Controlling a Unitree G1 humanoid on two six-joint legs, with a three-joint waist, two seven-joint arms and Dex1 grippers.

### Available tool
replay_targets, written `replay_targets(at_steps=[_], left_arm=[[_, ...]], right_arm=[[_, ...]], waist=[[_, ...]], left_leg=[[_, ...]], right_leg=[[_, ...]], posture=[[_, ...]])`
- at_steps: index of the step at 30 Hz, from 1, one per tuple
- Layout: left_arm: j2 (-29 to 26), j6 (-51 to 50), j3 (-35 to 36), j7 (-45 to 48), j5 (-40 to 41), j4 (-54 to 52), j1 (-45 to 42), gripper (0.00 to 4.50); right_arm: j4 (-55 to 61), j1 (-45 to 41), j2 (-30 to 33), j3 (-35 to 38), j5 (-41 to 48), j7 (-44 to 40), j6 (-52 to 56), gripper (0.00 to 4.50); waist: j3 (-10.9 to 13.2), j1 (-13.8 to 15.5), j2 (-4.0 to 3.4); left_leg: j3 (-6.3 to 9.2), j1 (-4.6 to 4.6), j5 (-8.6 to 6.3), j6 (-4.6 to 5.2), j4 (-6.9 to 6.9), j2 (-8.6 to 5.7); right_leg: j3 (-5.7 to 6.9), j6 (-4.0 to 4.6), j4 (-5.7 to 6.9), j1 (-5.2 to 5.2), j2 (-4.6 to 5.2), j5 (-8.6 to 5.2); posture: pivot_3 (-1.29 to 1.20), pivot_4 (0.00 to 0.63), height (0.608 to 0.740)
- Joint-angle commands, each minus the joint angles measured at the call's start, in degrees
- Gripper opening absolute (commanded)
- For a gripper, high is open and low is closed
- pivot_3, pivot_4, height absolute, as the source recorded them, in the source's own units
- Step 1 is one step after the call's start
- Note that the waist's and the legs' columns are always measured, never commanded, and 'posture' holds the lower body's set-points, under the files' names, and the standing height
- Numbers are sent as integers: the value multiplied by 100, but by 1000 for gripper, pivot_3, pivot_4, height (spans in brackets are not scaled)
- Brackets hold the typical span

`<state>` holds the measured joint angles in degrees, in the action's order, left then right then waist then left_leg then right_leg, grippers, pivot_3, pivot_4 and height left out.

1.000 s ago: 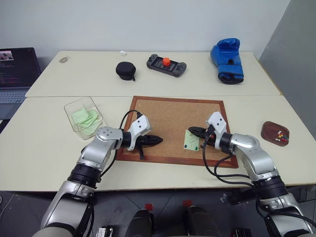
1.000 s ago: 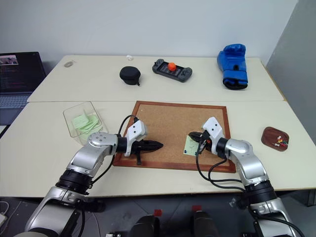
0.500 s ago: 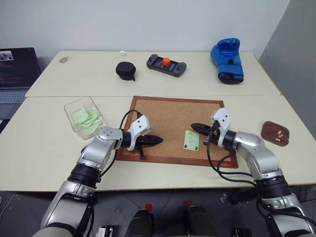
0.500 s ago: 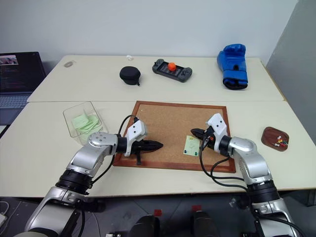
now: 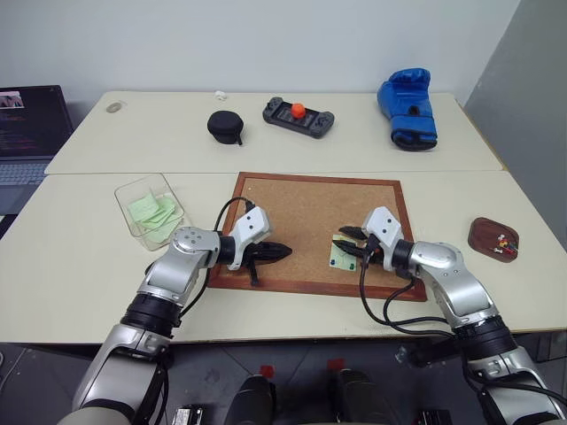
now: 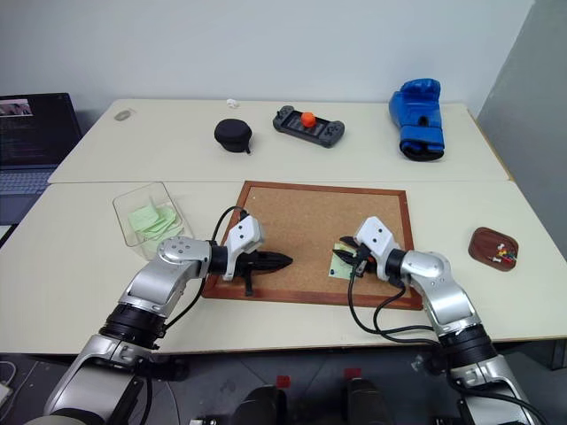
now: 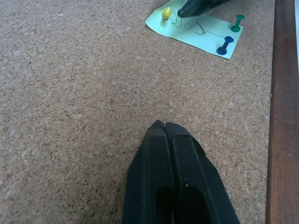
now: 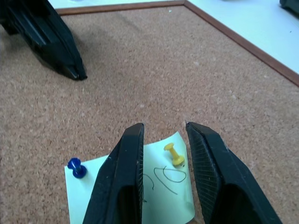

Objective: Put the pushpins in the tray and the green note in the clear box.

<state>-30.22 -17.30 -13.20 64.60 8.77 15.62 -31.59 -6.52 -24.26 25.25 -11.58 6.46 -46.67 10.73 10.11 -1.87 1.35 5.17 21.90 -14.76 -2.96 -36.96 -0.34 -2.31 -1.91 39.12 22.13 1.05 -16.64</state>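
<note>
The green note (image 5: 342, 255) lies on the cork board (image 5: 301, 212), fixed by three pushpins: a yellow one (image 8: 174, 155), a blue one (image 8: 76, 168) and a green one (image 7: 237, 22). My right gripper (image 8: 163, 126) is open over the note's far edge, its fingers on either side of the yellow pin without touching it. My left gripper (image 7: 161, 125) is shut and empty, resting on the cork to the left of the note. The tray (image 5: 478, 232) sits at the right table edge with a few pins in it. The clear box (image 5: 133, 189) at the left holds green slips.
Along the far table stand a blue boxing glove (image 5: 407, 108), a game controller (image 5: 299, 115) and a black round case (image 5: 224, 126). A laptop (image 5: 27, 133) is at the far left. The board's wooden frame (image 5: 310, 288) rises slightly above the tabletop.
My right gripper, shut before, has come back left over the note's yellow pin and opened. The left arm has not moved.
</note>
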Motion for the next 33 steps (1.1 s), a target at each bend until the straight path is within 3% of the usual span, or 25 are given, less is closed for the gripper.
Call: replay_targets(at_steps=[1, 19, 27, 33], left_arm=[[-89, -150, -175, 43, -162, -28, 174, 0], [-112, -227, -174, 35, -147, -133, 219, 0], [-107, -232, -174, 40, -141, -132, 212, 0], [-106, -234, -169, 35, -139, -137, 211, 0]], right_arm=[[-64, -170, -16, -17, -89, -44, -178, 1440], [-333, -315, -100, -46, -284, 26, -309, 1440], [-399, -392, -93, -72, -439, 100, -498, 116], [-417, -407, -82, -85, -551, 83, -639, 29]], waist=[[0, 0, 0], [0, -6, 0], [0, -6, 0], [0, -7, 0]], left_leg=[[0, 0, 0, 0, 0, 0], [-1, 0, 0, 0, 3, 1], [-1, 0, 0, 0, 3, 1], [-2, 0, 0, 0, 3, 0]], right_leg=[[0, 0, 0, 0, 0, 0], [0, 0, -1, 2, -1, 0], [0, 0, -1, 2, -1, 0], [-1, 0, -1, 2, -1, 0]], posture=[[0, 150, 740], [0, 150, 740], [0, 150, 740], [0, 150, 740]])
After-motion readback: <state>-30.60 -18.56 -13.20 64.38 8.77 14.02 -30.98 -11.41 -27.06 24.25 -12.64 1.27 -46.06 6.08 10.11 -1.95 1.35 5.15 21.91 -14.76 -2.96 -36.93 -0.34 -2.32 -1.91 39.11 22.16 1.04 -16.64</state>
